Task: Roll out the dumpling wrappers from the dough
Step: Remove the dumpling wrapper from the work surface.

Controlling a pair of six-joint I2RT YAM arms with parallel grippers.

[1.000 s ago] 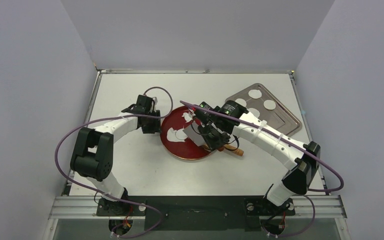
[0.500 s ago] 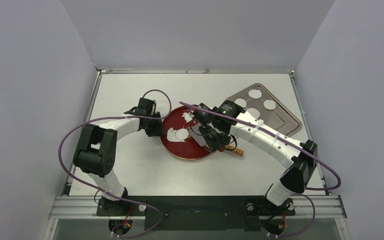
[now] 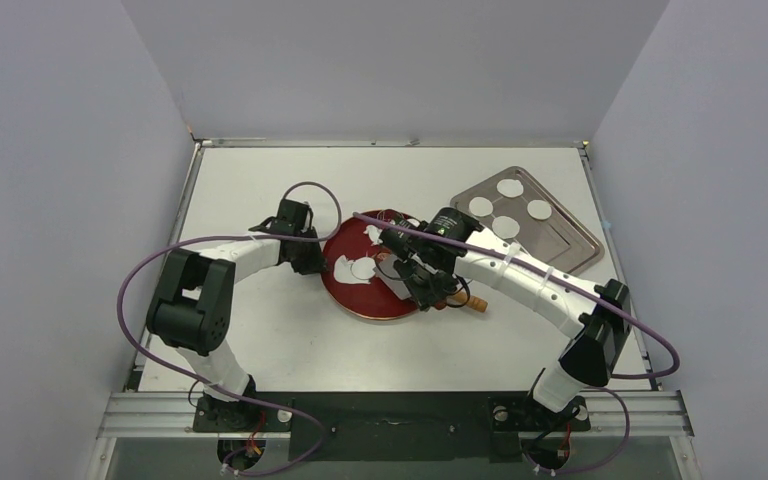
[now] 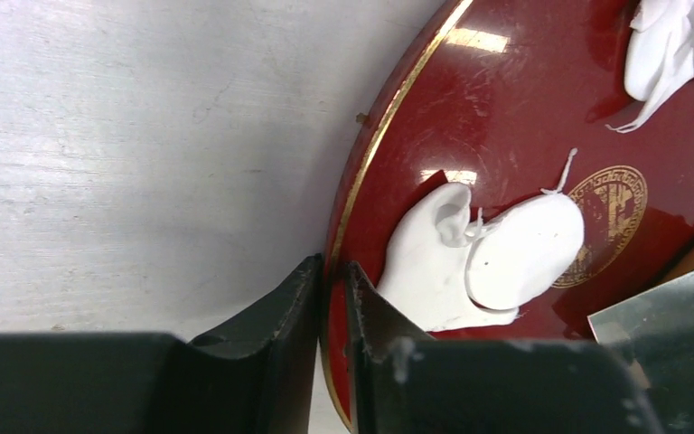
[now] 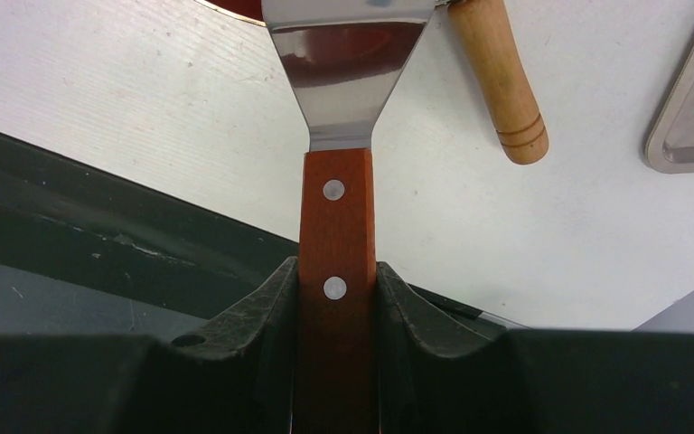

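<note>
A dark red plate [image 3: 360, 298] with a gold rim lies mid-table. On it a round white dumpling wrapper [image 4: 526, 251] overlaps a ragged sheet of dough [image 4: 420, 271]; another dough scrap [image 4: 664, 45] lies at the plate's far side. My left gripper [image 4: 330, 276] is shut on the plate's left rim, one finger outside and one inside. My right gripper [image 5: 337, 289] is shut on the wooden handle of a metal spatula [image 5: 348, 63], whose blade reaches over the plate's near-right edge. Several more wrappers [image 3: 505, 226] sit on the tray.
The metal tray [image 3: 565, 245] stands at the back right. A wooden rolling pin [image 3: 472, 301] lies on the plate, partly under the spatula, with its handle sticking out over the right edge. The table's near edge and the black frame [image 5: 72, 235] show behind my right gripper.
My left gripper has shifted only slightly at the plate's left edge. My right arm has shifted a little left with the spatula.
</note>
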